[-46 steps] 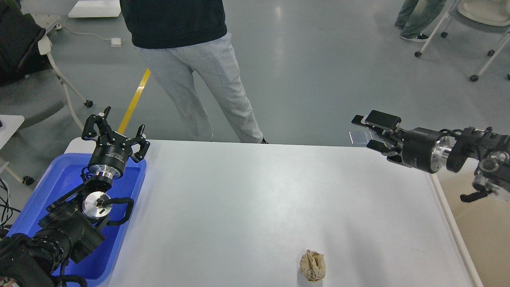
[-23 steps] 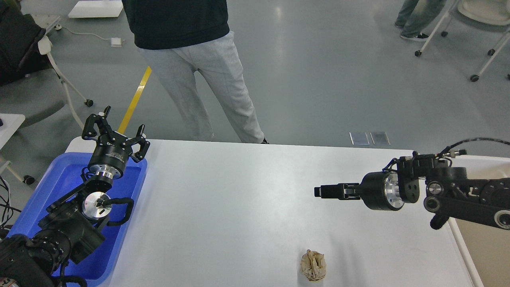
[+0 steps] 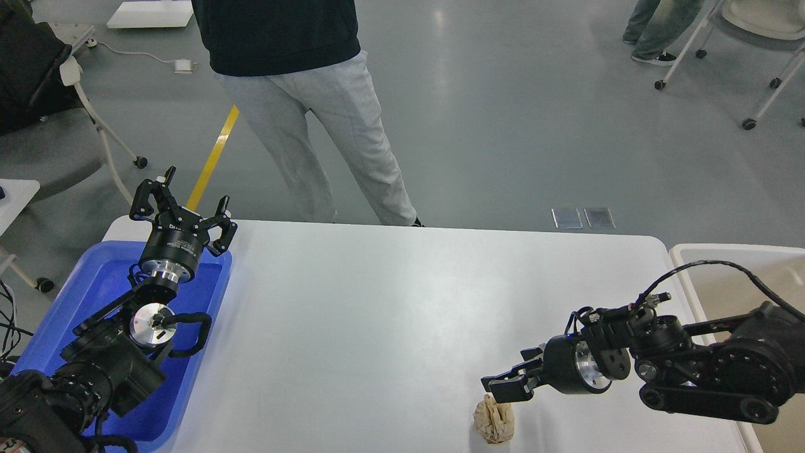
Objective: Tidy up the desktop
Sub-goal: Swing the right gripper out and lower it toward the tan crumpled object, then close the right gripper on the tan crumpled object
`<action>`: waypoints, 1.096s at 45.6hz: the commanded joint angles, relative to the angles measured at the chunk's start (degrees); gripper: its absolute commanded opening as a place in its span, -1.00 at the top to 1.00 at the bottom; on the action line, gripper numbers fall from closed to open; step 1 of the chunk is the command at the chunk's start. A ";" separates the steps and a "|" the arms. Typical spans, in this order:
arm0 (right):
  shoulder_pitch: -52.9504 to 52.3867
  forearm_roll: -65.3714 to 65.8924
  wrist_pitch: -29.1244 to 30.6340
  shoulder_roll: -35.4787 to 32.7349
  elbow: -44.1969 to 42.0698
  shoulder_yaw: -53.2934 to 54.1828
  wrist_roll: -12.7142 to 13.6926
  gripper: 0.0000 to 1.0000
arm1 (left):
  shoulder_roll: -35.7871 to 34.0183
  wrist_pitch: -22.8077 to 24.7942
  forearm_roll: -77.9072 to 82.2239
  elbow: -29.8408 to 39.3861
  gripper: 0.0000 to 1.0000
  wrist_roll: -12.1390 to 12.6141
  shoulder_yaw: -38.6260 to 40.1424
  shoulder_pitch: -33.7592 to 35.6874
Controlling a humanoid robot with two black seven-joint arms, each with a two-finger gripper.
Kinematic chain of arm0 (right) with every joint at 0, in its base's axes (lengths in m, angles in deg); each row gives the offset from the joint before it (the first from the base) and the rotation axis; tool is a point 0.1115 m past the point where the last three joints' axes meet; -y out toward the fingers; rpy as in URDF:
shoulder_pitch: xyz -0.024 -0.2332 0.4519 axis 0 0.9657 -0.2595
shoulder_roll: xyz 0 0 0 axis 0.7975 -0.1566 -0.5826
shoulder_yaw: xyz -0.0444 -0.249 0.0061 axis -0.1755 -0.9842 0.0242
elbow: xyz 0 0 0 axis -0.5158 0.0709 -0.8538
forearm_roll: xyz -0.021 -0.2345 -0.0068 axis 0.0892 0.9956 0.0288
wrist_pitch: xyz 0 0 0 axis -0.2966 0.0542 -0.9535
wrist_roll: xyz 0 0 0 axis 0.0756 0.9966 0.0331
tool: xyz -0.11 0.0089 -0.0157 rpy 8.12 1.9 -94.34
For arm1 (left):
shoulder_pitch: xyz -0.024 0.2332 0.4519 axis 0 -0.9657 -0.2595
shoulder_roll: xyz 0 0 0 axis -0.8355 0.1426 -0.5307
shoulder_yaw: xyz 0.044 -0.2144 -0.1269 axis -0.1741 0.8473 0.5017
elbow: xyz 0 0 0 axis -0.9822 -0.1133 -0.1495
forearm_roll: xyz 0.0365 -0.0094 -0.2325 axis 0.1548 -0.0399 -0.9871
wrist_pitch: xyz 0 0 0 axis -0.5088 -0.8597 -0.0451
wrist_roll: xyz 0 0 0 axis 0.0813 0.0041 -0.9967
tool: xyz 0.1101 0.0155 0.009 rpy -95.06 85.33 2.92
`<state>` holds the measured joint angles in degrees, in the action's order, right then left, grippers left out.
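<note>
One head camera looks forward and down (steeply) over the white surface [image 3: 390, 314], floor toward twelve o'clock.

A: What fills the lower left of the frame?
B: A blue tray [image 3: 94, 283], with a yellow floor stripe [image 3: 214, 157] running up behind it.

A: And at the right edge?
B: A cream bin [image 3: 692, 251], partly cut off.

A: Top of the frame?
B: A person [image 3: 314, 107] in grey trousers and a dark top, standing on the grey floor [image 3: 534, 126]. A second person's legs [image 3: 660, 28] show upper right, beside a wheeled chair [image 3: 755, 69].

A: Bottom centre?
B: A crumpled brown paper ball [image 3: 494, 420].
</note>
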<state>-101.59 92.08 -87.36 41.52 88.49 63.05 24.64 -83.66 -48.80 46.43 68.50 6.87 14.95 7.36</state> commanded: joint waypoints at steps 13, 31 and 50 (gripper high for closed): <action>8.14 6.50 -5.51 1.51 -0.83 0.06 -0.31 -1.00 | 0.00 0.04 0.00 0.02 -1.00 -0.01 -0.04 0.00; 13.42 9.05 -11.75 2.12 -3.46 0.06 -0.39 -1.00 | 0.00 0.04 0.00 0.02 -1.00 -0.01 -0.04 0.00; 15.53 9.14 -14.21 5.64 -8.38 0.06 -0.39 -0.85 | 0.00 0.13 0.00 0.02 -1.00 0.08 -0.04 0.00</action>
<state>-87.30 100.96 -99.46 45.37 82.83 63.23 24.28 -83.66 -48.74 46.43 68.50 6.89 14.91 7.36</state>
